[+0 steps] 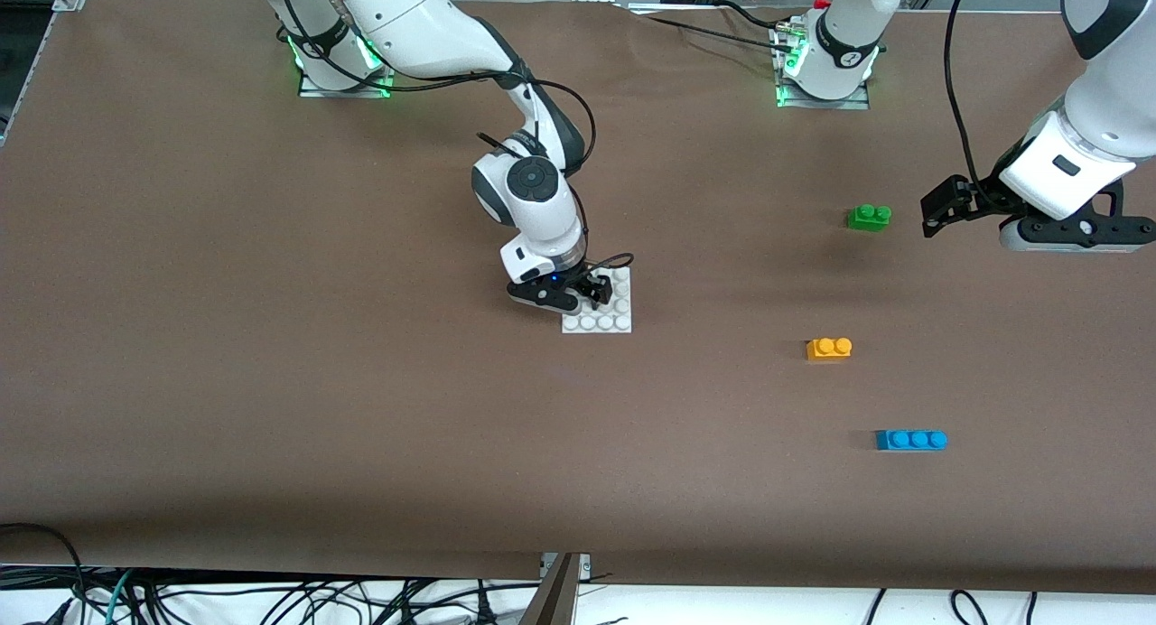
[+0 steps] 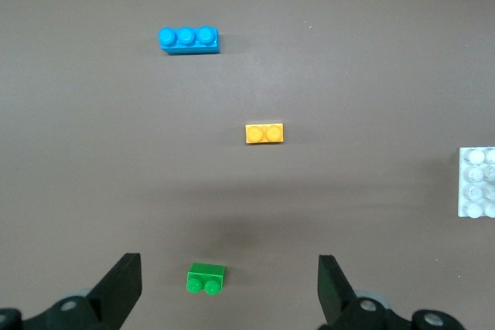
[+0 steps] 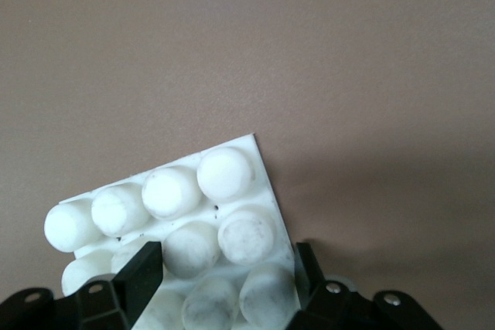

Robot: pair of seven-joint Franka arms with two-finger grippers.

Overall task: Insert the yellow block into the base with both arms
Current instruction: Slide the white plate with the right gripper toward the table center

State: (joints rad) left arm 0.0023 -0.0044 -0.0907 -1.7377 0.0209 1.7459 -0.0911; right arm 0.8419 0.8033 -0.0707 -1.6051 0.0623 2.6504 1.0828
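Base (image 1: 616, 322) sits flat on the brown table (image 1: 271, 381) near its middle, and your right gripper (image 1: 591, 291) is down on it, fingers still wide apart around the studs at the plate's edge toward the robots' bases; the right wrist view shows a black finger (image 3: 143, 272) on each side of that stud row. Look at about 4 o'clock from the base and you find the yellow block (image 1: 829, 348), lying free on the table, studs up, well apart from both grippers. From that block, the green brick (image 1: 869, 217) lies at roughly 12 o'clock, farther from the front camera, and the blue brick (image 1: 910, 440) at about 5 o'clock, nearer to it. Your left gripper (image 1: 939, 211) hangs in the air toward the left arm's end of the table, just beside the green brick, claw spread wide and holding nothing; in its wrist view the green brick (image 2: 206, 277) shows between the two fingers (image 2: 120, 291).
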